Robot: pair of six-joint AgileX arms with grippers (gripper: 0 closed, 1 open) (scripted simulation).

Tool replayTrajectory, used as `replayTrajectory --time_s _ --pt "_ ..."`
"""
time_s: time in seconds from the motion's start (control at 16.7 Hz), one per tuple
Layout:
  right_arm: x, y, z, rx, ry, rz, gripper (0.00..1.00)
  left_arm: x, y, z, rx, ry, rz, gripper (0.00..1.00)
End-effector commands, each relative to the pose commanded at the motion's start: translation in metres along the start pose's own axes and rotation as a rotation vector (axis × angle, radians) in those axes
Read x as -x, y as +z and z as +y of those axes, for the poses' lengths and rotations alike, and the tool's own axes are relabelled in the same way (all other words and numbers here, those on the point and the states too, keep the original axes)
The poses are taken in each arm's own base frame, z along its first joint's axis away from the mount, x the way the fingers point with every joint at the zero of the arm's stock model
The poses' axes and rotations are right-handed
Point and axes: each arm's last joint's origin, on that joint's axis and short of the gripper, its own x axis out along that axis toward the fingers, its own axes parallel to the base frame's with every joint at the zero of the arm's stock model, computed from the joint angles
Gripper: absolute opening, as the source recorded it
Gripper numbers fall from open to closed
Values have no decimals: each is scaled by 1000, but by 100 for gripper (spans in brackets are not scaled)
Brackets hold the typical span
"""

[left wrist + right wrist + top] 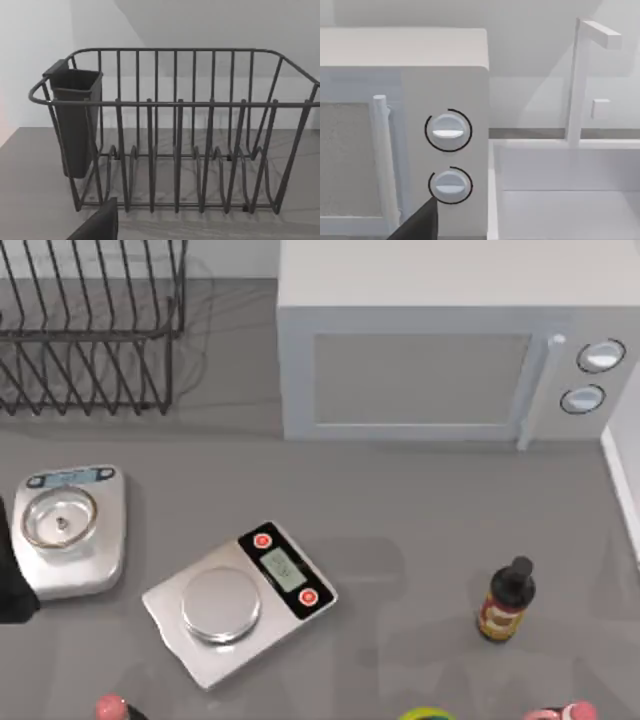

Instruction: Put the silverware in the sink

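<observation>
The silverware is out of view. The white sink [560, 200] lies right of the microwave, its basin open under a white faucet [579, 75]; its rim [625, 485] runs along the table's right edge in the top view. A dark part of my left gripper [97, 225] hangs in front of the wire dish rack [175, 150]. The rack's dark cutlery holder [75, 120] hides whatever is inside it. My left arm [8, 580] sits at the table's left edge. A dark part of my right gripper [417, 222] hangs before the microwave's knobs [448, 131].
A white microwave [440, 360] stands at the back, the dish rack [90, 330] at the back left. A white scale [70, 530] and a silver scale [240, 595] lie on the left half. A dark bottle [507, 600] stands front right. Pink-topped items [112, 707] line the front edge.
</observation>
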Motion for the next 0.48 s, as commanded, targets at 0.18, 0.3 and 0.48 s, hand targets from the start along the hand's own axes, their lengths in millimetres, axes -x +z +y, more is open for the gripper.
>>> replayTrajectory --time_s 0.18,0.3,0.48 --pt "0 1 0 -5 -4 14 100 0 0 0 0 0 0 100" --pt "-1 7 -2 -23 -18 77 100 0 0 0 0 0 0 100" --pt "-6 19 -5 -76 -58 269 100 0 0 0 0 0 0 100"
